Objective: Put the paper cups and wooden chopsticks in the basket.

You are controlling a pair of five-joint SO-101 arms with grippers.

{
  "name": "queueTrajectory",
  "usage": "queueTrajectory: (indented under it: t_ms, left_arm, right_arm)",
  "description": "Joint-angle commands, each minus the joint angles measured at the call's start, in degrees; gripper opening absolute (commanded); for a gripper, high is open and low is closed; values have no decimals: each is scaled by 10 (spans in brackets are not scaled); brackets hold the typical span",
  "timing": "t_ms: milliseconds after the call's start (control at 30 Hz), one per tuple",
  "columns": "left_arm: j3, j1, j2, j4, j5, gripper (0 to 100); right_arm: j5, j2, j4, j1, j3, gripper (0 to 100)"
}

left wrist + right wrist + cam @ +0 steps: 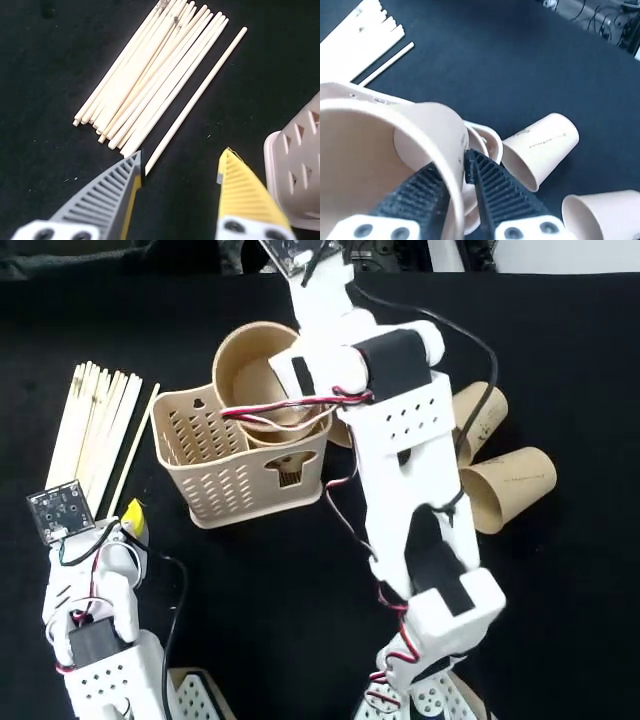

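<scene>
A bundle of wooden chopsticks [95,430] lies at the left of the black table, one stick [195,100] a little apart from the rest [150,75]. My left gripper [181,160] is open just short of the loose stick's near end, holding nothing. The beige slotted basket [215,475] stands mid-table with a paper cup [295,430] inside it. My right gripper [462,157] is shut on the wall of another paper cup [255,365], tilted over the basket's far rim. Three more paper cups [505,485] [480,410] lie on their sides to the right.
The right arm [400,440] stretches over the table's middle between the basket and two of the lying cups. The basket's corner [297,165] is close beside my left gripper's yellow finger [235,185]. Black table surface lies open in front of the basket.
</scene>
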Motion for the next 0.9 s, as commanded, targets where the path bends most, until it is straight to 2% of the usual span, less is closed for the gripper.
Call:
queueTrajectory:
  t_ms: [0,233,600,700,800,867]
  left_arm:
    - [9,5,-7,2,1,248]
    - [9,6,-7,2,1,248]
    - [8,1,-7,2,2,250]
    - [7,1,-8,2,5,250]
    - [5,1,-8,1,1,252]
    - [-17,-17,-6,2,-13,273]
  right_arm:
    - [-3,-50,18,11,18,11]
    - [-2,-89,18,33,29,11]
    - [-14,-93,18,33,158,26]
    - [-42,-89,7,33,158,184]
    - [11,-92,-11,4,158,381]
    - [32,-96,-10,-21,153,443]
